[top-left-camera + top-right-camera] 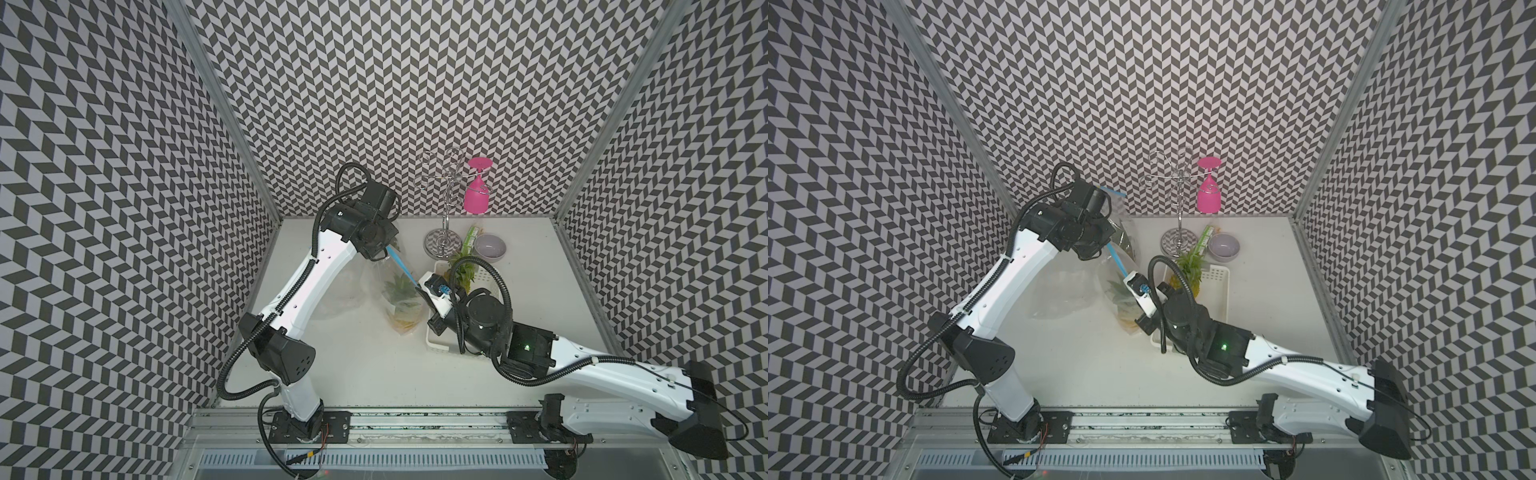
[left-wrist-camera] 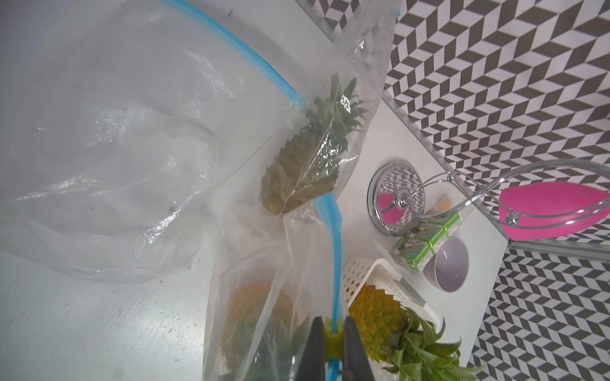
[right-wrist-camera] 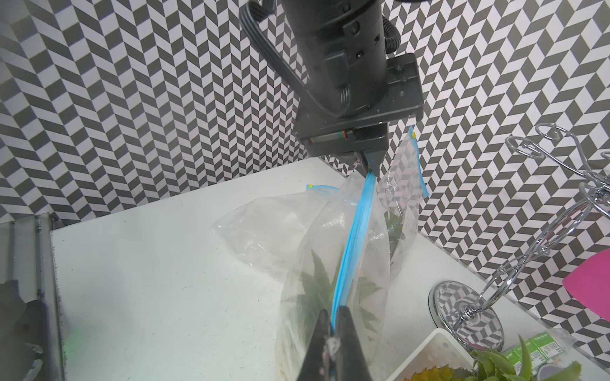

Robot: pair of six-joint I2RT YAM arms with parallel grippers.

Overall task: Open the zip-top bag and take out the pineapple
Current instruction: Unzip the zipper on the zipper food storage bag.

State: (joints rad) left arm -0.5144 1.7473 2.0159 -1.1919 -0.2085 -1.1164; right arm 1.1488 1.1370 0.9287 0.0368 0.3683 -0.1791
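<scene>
A clear zip-top bag [image 1: 399, 299] hangs between my two grippers above the white table, its blue zip strip [image 1: 401, 266] stretched tight between them. A pineapple [image 2: 257, 310] sits inside it, leaves [image 3: 317, 283] up toward the zip. My left gripper [image 2: 332, 321] is shut on the yellow slider [image 2: 332, 339] partway along the strip, seen in both top views [image 1: 386, 248] [image 1: 1109, 245]. My right gripper [image 3: 334, 313] is shut on the near end of the bag's zip edge [image 1: 417, 286].
An empty clear bag [image 1: 345, 286] lies left of the held one. Another bag with a pineapple [image 2: 307, 158] lies behind. A white basket [image 1: 438, 347] under the right arm holds a loose pineapple [image 2: 376, 316]. At the back are a grey bowl [image 1: 490, 246], green cartons [image 1: 471, 235] and a chrome rack [image 1: 444, 241] with a pink glass [image 1: 476, 195].
</scene>
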